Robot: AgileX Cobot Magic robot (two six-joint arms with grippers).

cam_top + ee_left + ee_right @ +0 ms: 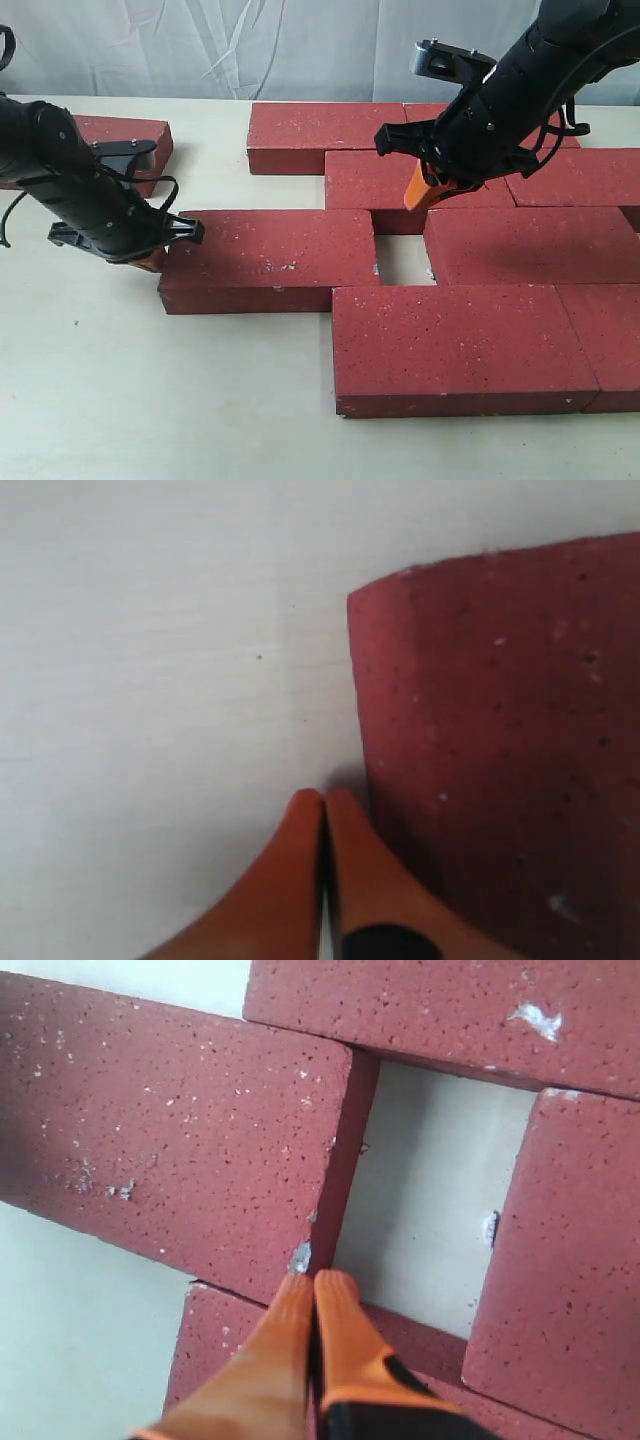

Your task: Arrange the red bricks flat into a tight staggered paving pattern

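Left gripper point(322, 802) and right gripper point(313, 1285) were pinched together, empty; you needed a square, low push on the red brick point(270, 255) to close the gap point(405, 258).

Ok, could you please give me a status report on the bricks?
Left claw shut, empty, at end of loose brick. Right claw shut, empty, at edge of gap. Red bricks flat, gap unfilled. Nothing blocking it.

Right hand point(314, 1280) (closed tight), red bricks point(180, 1130) framing a table point(430, 1190) patch
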